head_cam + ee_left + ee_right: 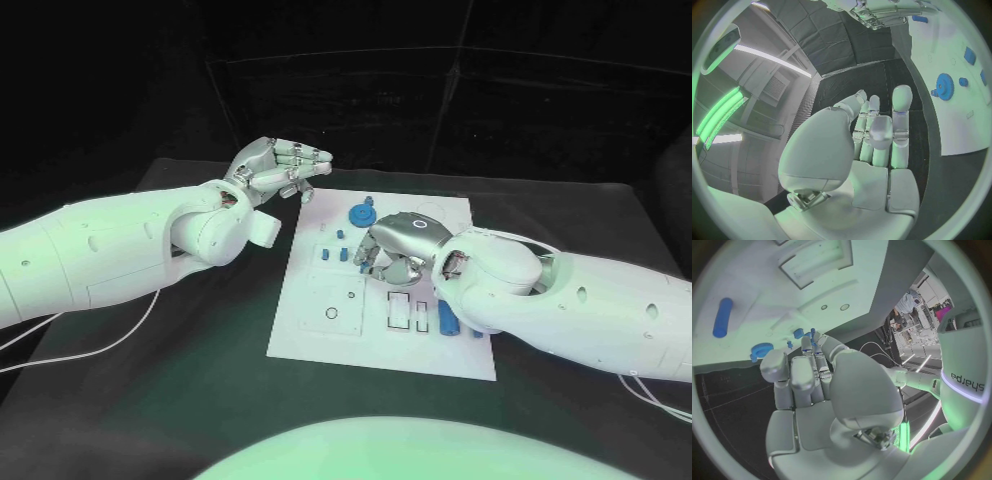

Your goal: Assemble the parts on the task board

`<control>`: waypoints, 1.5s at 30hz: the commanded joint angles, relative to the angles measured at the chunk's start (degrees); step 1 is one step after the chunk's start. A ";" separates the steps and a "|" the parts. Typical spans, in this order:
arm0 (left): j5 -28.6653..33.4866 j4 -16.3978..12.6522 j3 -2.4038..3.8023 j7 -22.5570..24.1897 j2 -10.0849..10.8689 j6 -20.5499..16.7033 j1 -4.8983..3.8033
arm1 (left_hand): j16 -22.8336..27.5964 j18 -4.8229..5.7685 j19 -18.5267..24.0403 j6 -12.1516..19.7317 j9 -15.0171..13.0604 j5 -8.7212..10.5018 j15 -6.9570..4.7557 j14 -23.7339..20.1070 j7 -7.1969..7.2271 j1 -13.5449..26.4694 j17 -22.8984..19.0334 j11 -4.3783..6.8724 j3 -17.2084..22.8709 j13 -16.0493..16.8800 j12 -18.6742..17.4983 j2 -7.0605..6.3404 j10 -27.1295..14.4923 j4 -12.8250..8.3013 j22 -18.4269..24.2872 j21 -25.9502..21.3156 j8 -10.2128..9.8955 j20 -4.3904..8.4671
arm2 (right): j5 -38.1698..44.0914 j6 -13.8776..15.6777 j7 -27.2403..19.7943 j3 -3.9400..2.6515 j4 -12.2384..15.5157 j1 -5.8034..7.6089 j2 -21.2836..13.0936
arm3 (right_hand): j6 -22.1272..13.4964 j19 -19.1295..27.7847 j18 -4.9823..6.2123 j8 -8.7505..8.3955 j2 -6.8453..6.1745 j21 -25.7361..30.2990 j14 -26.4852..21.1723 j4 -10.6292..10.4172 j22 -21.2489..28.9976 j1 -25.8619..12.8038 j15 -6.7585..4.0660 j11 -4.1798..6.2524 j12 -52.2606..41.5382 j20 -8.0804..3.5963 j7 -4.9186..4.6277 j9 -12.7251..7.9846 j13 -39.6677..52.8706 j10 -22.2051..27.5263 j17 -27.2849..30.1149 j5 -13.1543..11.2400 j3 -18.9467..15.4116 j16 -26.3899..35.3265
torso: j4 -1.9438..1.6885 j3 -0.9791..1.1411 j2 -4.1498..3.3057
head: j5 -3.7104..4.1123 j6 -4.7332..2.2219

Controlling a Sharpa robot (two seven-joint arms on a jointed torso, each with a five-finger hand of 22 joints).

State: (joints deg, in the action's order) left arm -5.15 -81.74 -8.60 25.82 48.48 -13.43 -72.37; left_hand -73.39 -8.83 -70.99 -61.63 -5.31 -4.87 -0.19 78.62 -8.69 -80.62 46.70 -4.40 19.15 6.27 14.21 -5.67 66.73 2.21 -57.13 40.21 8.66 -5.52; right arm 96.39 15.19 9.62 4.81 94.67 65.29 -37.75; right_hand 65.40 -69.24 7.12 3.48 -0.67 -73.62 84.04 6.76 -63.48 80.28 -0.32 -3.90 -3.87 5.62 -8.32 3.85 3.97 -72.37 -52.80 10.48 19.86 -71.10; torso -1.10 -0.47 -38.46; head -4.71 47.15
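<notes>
**Right hand over the board, left hand off its corner**

The white board (320, 330) lay mid-tabletop (144, 400), blue parts (340, 254) standing on it. The right hand (400, 245) hung above them, fingers curled; whether it held anything was unclear. The left hand (281, 168) hovered empty, fingers loosely bent.

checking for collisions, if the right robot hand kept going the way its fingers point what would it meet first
Probably the small blue pegs just beyond the right robot hand, on the task board. The blue gear lies further on; depth is unclear.

A robotics lab: black table (173, 400), dark curtained walls (strip lights (720, 112) overhead).
</notes>
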 commanded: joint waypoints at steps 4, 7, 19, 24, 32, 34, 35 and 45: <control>0.21 -0.03 0.05 0.38 -0.05 0.47 -0.11 | 0.36 -0.92 0.43 0.58 0.07 -0.04 0.02 -0.48 -0.06 -0.30 -0.12 -0.05 0.37 0.06 0.29 0.20 -0.22 -0.06 0.12 -0.47 0.34 -0.19 | 0.57 -2.01 -2.11 0.28 -0.51 -1.34 0.90 | -0.12 -0.33 -0.85 0.25 -0.24 -0.23 0.68 0.11 -0.01 -0.10 -0.19 -0.27 0.20 0.15 -0.12 0.07 0.01 0.00 0.05 0.27 0.32 -0.30 | 0.05 0.07 0.06 | -0.71 0.29; 0.21 0.02 0.05 0.40 -0.02 0.44 -0.12 | 0.36 -0.92 0.43 0.58 0.07 -0.04 0.02 -0.48 -0.06 -0.30 -0.12 -0.05 0.37 0.06 0.29 0.20 -0.22 -0.06 0.12 -0.47 0.34 -0.19 | 0.61 -1.96 -2.32 0.33 -0.70 -1.98 1.30 | -0.16 -0.35 -0.86 0.24 -0.27 -0.26 0.69 0.09 -0.04 -0.15 -0.17 -0.29 0.21 0.16 -0.13 0.07 0.01 0.04 0.01 0.28 0.43 -0.34 | 0.06 0.09 0.06 | -0.84 0.45; 0.21 0.08 0.05 0.39 -0.15 0.56 -0.12 | 0.36 -0.92 0.43 0.58 0.07 -0.04 0.02 -0.48 -0.06 -0.30 -0.12 -0.05 0.37 0.06 0.29 0.20 -0.22 -0.06 0.12 -0.47 0.34 -0.19 | 1.38 -1.42 -2.15 0.37 -1.86 -3.13 2.61 | -0.23 -0.42 -0.87 0.24 -0.28 -0.33 0.66 0.11 -0.13 -0.13 -0.16 -0.30 0.20 0.17 -0.14 0.07 0.01 0.09 0.13 0.37 0.70 -0.33 | 0.04 0.05 0.02 | -1.44 0.90; 0.21 0.12 0.05 0.31 -0.17 0.66 -0.12 | 0.36 -0.92 0.43 0.58 0.07 -0.04 0.02 -0.48 -0.06 -0.30 -0.12 -0.05 0.37 0.06 0.29 0.20 -0.22 -0.06 0.12 -0.47 0.34 -0.19 | 1.71 -1.15 -1.97 0.37 -2.18 -3.24 2.84 | -0.30 -0.47 -0.89 0.24 -0.36 -0.39 0.66 0.12 -0.20 -0.17 -0.14 -0.32 0.19 0.19 -0.18 0.06 0.01 0.14 0.10 0.49 0.91 -0.38 | 0.07 0.06 0.03 | -1.60 1.07; 0.21 0.13 0.05 0.19 -0.23 0.80 -0.12 | 0.36 -0.92 0.43 0.58 0.07 -0.04 0.02 -0.48 -0.06 -0.30 -0.12 -0.05 0.37 0.06 0.29 0.20 -0.22 -0.06 0.12 -0.47 0.34 -0.19 | 2.08 -1.52 -1.79 0.37 -2.71 -3.29 3.19 | -0.34 -0.47 -0.88 0.24 -0.41 -0.40 0.64 0.14 -0.20 -0.18 -0.12 -0.33 0.19 0.20 -0.19 0.06 0.01 0.17 0.19 0.58 1.06 -0.36 | 0.03 0.04 -0.01 | -1.83 1.31; 0.21 0.12 0.05 0.15 -0.23 0.83 -0.12 | 0.36 -0.92 0.43 0.58 0.07 -0.04 0.02 -0.48 -0.06 -0.30 -0.12 -0.05 0.37 0.06 0.29 0.20 -0.22 -0.06 0.12 -0.47 0.34 -0.19 | 2.14 -1.64 -1.75 0.37 -2.91 -3.29 3.30 | -0.34 -0.47 -0.88 0.24 -0.41 -0.40 0.64 0.14 -0.20 -0.18 -0.12 -0.33 0.19 0.20 -0.19 0.06 0.01 0.17 0.19 0.58 1.06 -0.36 | 0.01 0.04 0.00 | -1.83 1.34; 0.21 0.12 0.05 0.14 -0.22 0.84 -0.12 | 0.36 -0.92 0.43 0.58 0.07 -0.04 0.02 -0.48 -0.06 -0.30 -0.12 -0.05 0.37 0.06 0.29 0.20 -0.22 -0.06 0.12 -0.47 0.34 -0.19 | 2.16 -1.66 -1.76 0.37 -3.01 -3.29 3.36 | -0.34 -0.47 -0.88 0.24 -0.41 -0.40 0.64 0.14 -0.20 -0.18 -0.12 -0.33 0.19 0.20 -0.19 0.06 0.01 0.17 0.19 0.58 1.06 -0.36 | 0.03 0.04 0.03 | -1.86 1.36; 0.21 0.09 0.05 0.05 -0.25 1.01 -0.12 | 0.37 -0.91 0.42 0.65 0.08 -0.04 0.05 -0.46 -0.08 -0.23 -0.07 -0.07 0.39 0.09 0.33 0.22 -0.28 -0.04 0.16 -0.55 0.37 -0.22 | 2.25 -2.13 -2.04 0.36 -3.81 -3.32 4.19 | -0.39 -0.44 -0.88 0.24 -0.47 -0.40 0.61 0.17 -0.17 -0.19 -0.11 -0.36 0.19 0.21 -0.21 0.06 0.01 0.22 0.34 0.65 1.22 -0.31 | 0.01 0.05 0.02 | -2.05 1.19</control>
State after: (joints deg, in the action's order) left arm -5.13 -81.59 -8.59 25.75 48.30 -13.20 -72.40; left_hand -73.39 -8.83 -70.82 -61.42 -5.32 -4.87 -0.19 78.62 -8.91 -80.62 46.65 -4.40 19.15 6.29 14.21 -5.67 66.74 2.21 -57.07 39.94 8.66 -5.69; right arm 98.12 13.69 7.91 5.19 90.86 61.91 -33.65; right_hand 65.32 -69.44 7.12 3.54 -0.67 -73.84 84.04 6.90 -63.62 80.29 -0.32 -3.91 -3.75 5.82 -8.26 3.86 3.93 -72.36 -52.49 10.85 20.66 -71.10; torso -1.05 -0.43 -38.46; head -6.76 48.38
